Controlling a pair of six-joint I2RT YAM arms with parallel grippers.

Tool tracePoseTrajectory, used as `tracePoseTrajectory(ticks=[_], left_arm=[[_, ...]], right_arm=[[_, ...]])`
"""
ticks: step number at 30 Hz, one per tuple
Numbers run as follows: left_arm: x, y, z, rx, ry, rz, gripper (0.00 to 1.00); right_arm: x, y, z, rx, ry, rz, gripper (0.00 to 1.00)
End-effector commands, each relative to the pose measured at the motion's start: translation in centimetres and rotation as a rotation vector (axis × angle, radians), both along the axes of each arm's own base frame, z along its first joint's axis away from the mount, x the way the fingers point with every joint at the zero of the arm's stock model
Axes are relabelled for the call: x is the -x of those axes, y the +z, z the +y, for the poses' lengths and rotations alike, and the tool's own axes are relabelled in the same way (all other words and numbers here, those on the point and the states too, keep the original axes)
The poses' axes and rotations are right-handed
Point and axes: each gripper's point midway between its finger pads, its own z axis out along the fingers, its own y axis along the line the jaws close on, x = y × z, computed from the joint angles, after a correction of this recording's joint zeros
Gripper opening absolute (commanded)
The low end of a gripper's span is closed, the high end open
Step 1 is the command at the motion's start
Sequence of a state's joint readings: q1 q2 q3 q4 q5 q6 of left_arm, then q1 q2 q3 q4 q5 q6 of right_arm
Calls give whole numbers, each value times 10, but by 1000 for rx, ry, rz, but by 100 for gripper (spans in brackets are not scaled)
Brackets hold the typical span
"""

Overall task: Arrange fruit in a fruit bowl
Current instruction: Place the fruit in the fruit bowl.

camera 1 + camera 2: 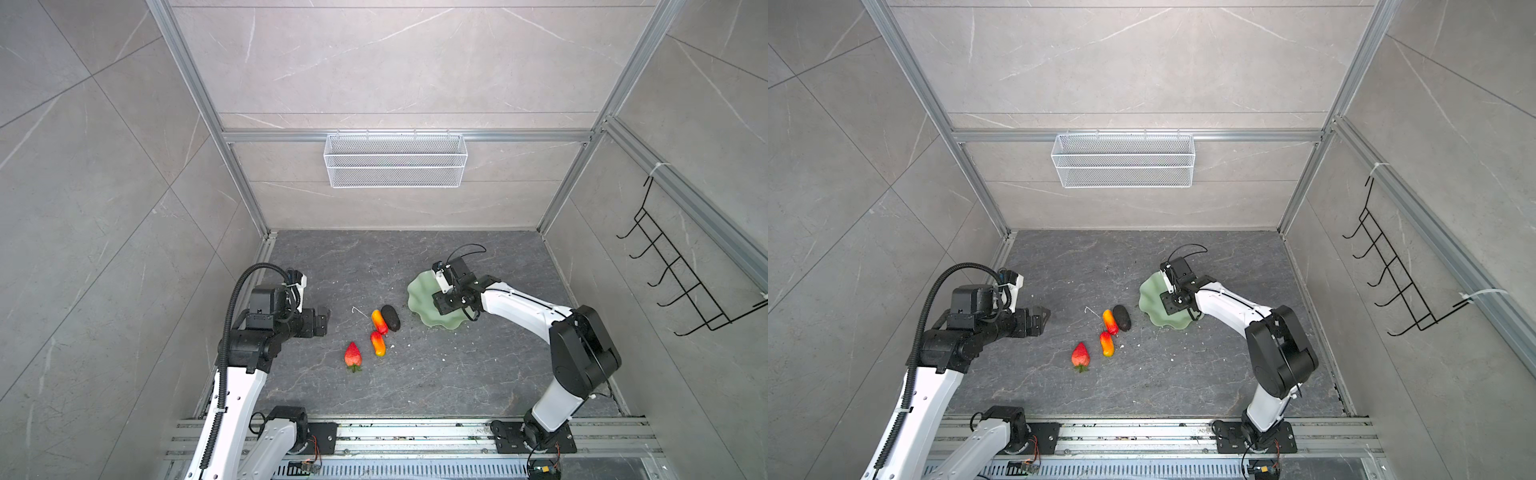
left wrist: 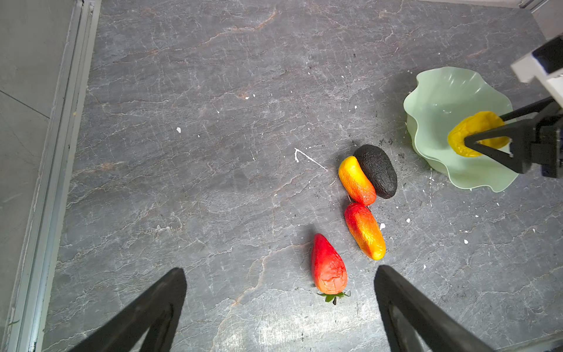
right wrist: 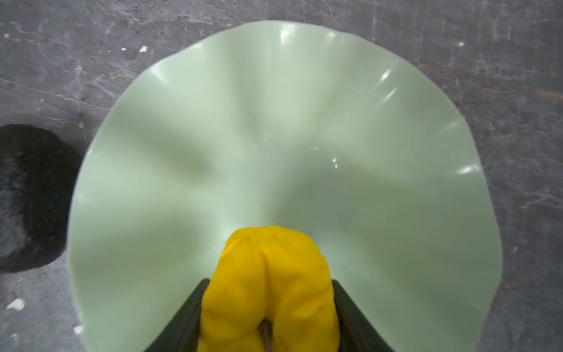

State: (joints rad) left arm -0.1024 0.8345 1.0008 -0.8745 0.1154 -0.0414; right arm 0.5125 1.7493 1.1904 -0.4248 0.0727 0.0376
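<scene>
My right gripper [image 3: 270, 282] is shut on the knobbly yellow fruit [image 3: 268, 274] and holds it just above the inside of the pale green wavy-rimmed fruit bowl [image 3: 243, 122], at the right of the floor [image 1: 417, 297]. The left wrist view shows the same grip [image 2: 475, 125]. On the floor to the left of the bowl, a dark oval fruit [image 1: 390, 317] touches one red-orange-yellow fruit [image 1: 379, 321]. A second such fruit [image 1: 378, 343] and a strawberry [image 1: 352, 355] lie nearer the front. My left gripper [image 2: 280, 269] hovers open and empty left of them, the strawberry [image 2: 327, 265] lying between its fingers' lines.
A white wire basket [image 1: 395, 160] hangs on the back wall and a black hook rack [image 1: 681, 270] on the right wall. Aluminium rails [image 1: 415, 432] run along the front edge. White crumbs dot the dark stone floor.
</scene>
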Motion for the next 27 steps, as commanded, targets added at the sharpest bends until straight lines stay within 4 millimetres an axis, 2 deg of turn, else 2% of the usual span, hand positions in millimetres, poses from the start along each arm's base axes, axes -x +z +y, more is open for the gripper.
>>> tracePoseTrajectory(ticks=[1, 7, 17, 23, 27], left_arm=[[-4, 14, -3, 2, -26, -45, 100], [-5, 12, -3, -2, -27, -40, 100], [-7, 13, -3, -11, -33, -41, 100], [-7, 13, -3, -13, -37, -40, 100], [-6, 12, -2, -18, -37, -36, 100]], right_arm=[[-23, 6, 4, -32, -22, -42, 50], [-37, -2, 1, -41, -49, -43, 51], [-50, -14, 3, -43, -65, -29, 56], [-54, -18, 3, -48, -68, -22, 69], [-55, -11, 1, -45, -68, -32, 75]])
